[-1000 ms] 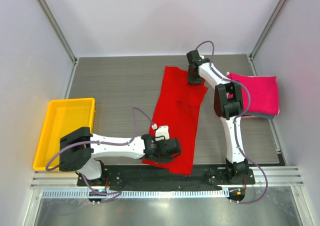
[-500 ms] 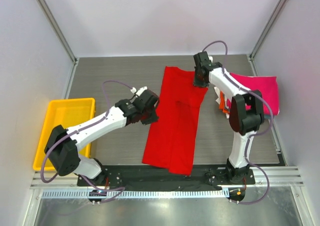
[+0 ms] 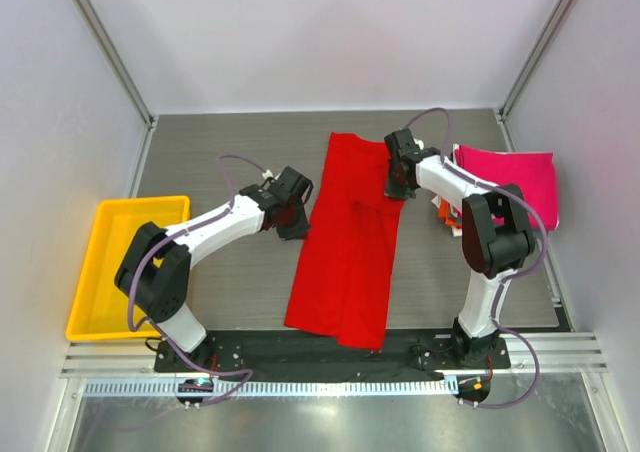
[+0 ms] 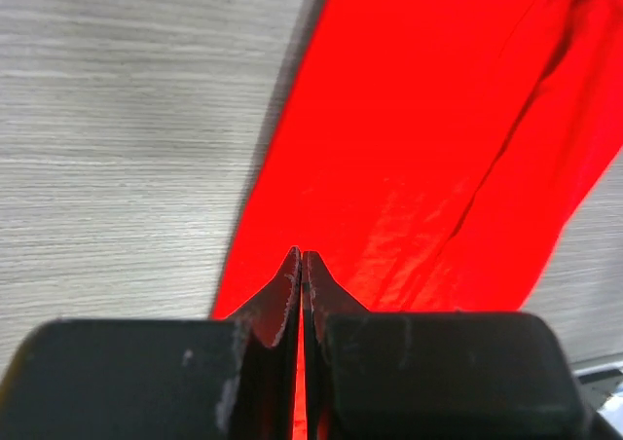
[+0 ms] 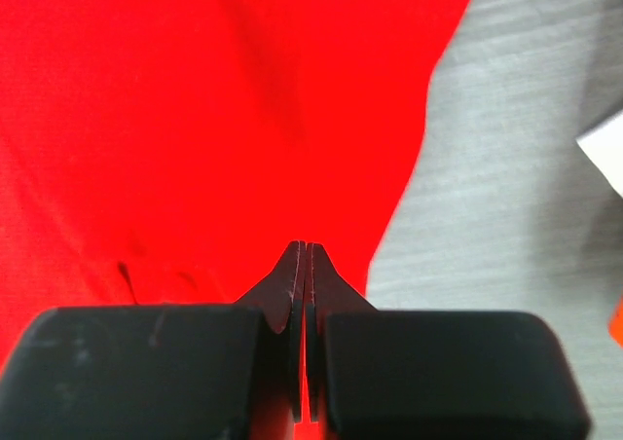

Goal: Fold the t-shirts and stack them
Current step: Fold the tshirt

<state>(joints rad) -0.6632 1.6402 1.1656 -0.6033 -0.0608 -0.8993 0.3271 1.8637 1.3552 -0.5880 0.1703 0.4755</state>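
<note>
A bright red t-shirt [image 3: 350, 242] lies as a long strip, folded lengthwise, down the middle of the table. My left gripper [image 3: 298, 215] is at its left edge about halfway along; its jaws [image 4: 302, 255] are shut, tips over the red cloth [image 4: 419, 148], with no fold seen between them. My right gripper [image 3: 397, 184] is at the shirt's right edge near the far end, shut [image 5: 306, 245] above the red cloth [image 5: 195, 119]. A folded magenta-pink t-shirt [image 3: 515, 187] tops a stack at the right, with an orange one [image 3: 441, 210] peeking out beneath.
A yellow tray [image 3: 125, 262] sits at the left side of the table. Bare grey wood-grain table [image 3: 220, 162] lies between tray and shirt. White walls and metal posts close the table in on three sides. A white cloth corner [image 5: 605, 148] shows at the right wrist view's edge.
My left arm swung from the shirt's near end up to its left edge, shut throughout. My right gripper slid a little nearer along the right edge and closed.
</note>
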